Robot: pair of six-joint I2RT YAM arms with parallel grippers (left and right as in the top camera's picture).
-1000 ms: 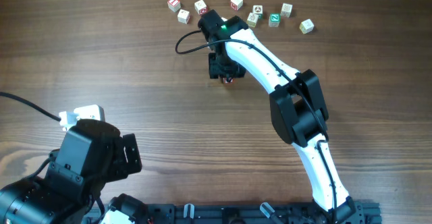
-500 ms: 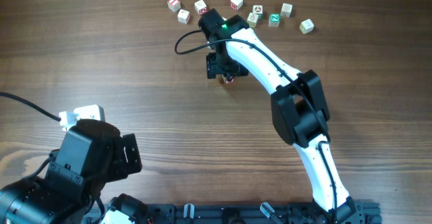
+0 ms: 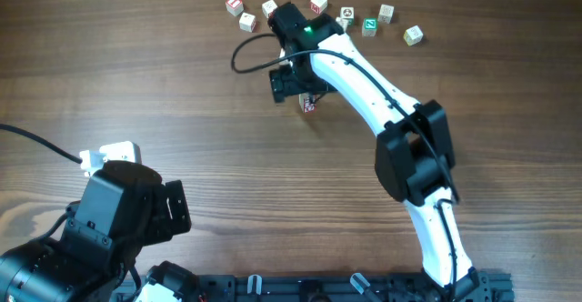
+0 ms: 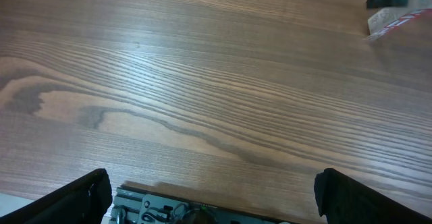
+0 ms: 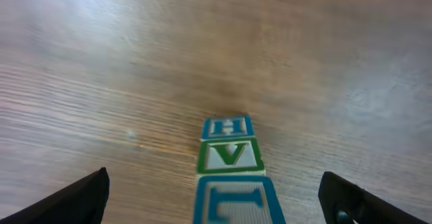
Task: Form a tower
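Note:
The tower (image 5: 231, 163) stands as a narrow stack of three pale wooden cubes; in the right wrist view their faces carry a blue H, a green V and another blue letter. Overhead, the tower (image 3: 309, 106) shows just in front of my right gripper (image 3: 289, 84). My right gripper (image 5: 216, 204) is open wide, and the stack stands in the gap, clear of both fingers. My left gripper (image 4: 219, 200) is open over bare wood near the table's front edge, holding nothing. In the left wrist view the tower (image 4: 388, 21) appears far off at top right.
Several loose cubes lie in a row at the back, from a red-marked cube (image 3: 235, 5) to a pale cube (image 3: 414, 35), one green-marked cube (image 3: 369, 26) among them. A black cable (image 3: 250, 56) loops beside the right wrist. A metal rail (image 3: 318, 288) runs along the front edge.
My right gripper has opened and let go of the top cube, then drawn back a little toward the far side, uncovering the tower. The left arm has not moved.

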